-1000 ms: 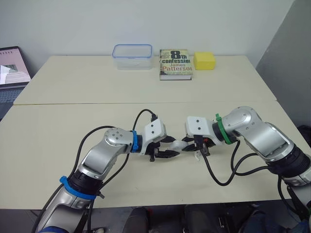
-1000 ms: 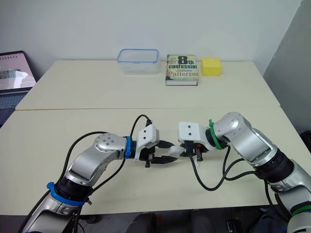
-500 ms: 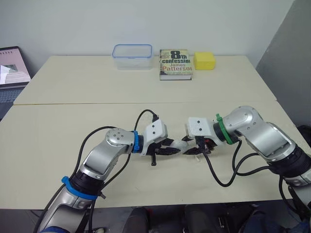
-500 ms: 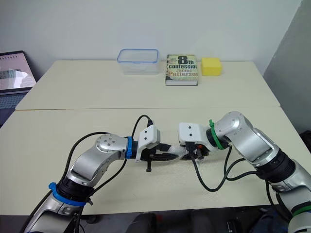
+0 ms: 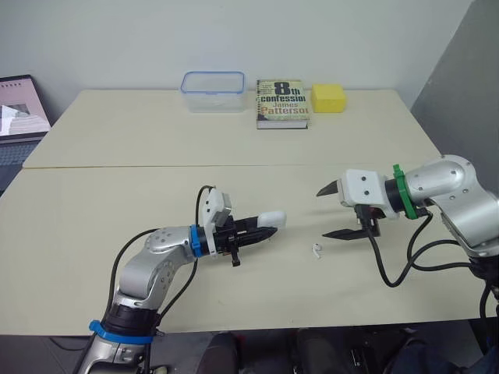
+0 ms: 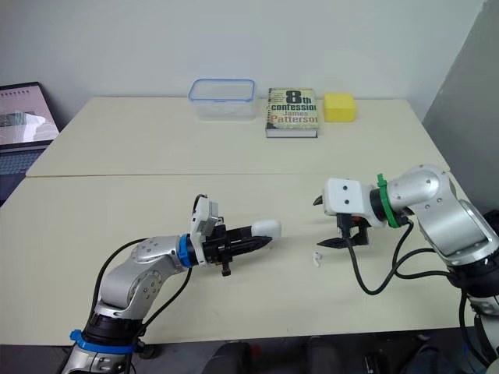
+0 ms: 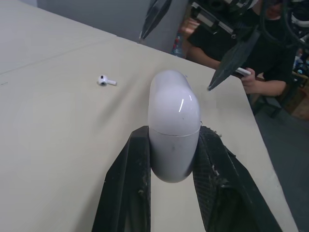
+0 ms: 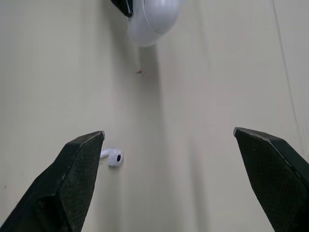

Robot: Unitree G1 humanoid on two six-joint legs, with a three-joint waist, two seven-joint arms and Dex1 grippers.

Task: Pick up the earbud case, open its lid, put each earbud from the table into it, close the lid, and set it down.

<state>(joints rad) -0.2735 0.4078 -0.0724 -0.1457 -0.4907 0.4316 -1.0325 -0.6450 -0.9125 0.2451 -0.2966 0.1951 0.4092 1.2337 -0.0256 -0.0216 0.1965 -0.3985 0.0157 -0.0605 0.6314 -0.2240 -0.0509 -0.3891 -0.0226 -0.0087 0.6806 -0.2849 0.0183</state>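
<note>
- Seam of the shut lid on the white earbud case (image 7: 174,125) reads plainly in the left wrist view. The left gripper (image 5: 259,226) is clamped on the case's lower half.
- That view also catches a person (image 7: 270,87) seated past the table (image 5: 117,195) edge.
- The right gripper (image 8: 167,133) hangs spread wide and empty, near one earbud (image 8: 113,156) lying between both grippers.
- A container (image 5: 212,91), book (image 5: 281,102), yellow block (image 5: 328,97) and laptop (image 5: 19,109) sit far back.

Two cream tables, butted edge to edge. The far table (image 5: 117,132) bears a paperback book (image 5: 282,103), with the near table (image 5: 70,234) in front. Just left of the book is a clear, blue-rimmed plastic container (image 5: 212,91) — just right, a yellow block (image 5: 328,97). An open laptop (image 5: 19,117) sits far left of the book. A white wall (image 5: 234,39) stands behind the book, a grey wall (image 5: 460,86) to its right.
</note>
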